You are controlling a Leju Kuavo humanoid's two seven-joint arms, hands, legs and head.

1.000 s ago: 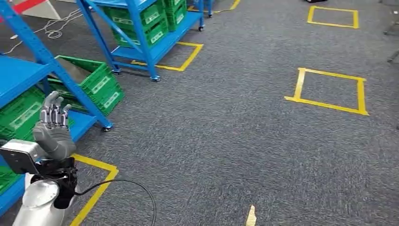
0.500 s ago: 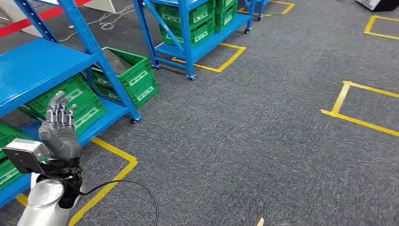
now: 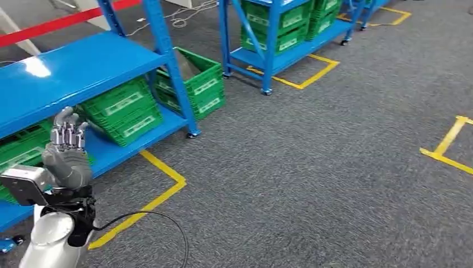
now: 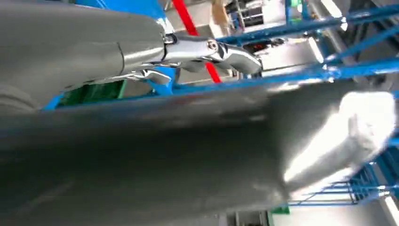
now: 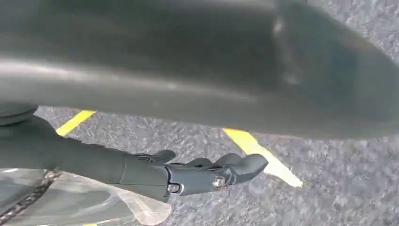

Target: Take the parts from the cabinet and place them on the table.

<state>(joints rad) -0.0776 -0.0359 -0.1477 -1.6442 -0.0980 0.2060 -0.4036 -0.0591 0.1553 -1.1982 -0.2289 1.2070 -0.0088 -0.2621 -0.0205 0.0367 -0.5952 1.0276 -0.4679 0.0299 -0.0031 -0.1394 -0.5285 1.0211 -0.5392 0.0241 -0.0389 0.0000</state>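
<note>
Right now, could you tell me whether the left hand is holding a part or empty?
Empty. The left hand is raised beside the blue rack with its fingers upright and nothing between them.

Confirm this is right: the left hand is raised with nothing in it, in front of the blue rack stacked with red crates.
Not quite. The crates on the blue rack are green, not red, as the head view shows. The rest stands: the left hand is raised in front of the rack and holds nothing.
</note>
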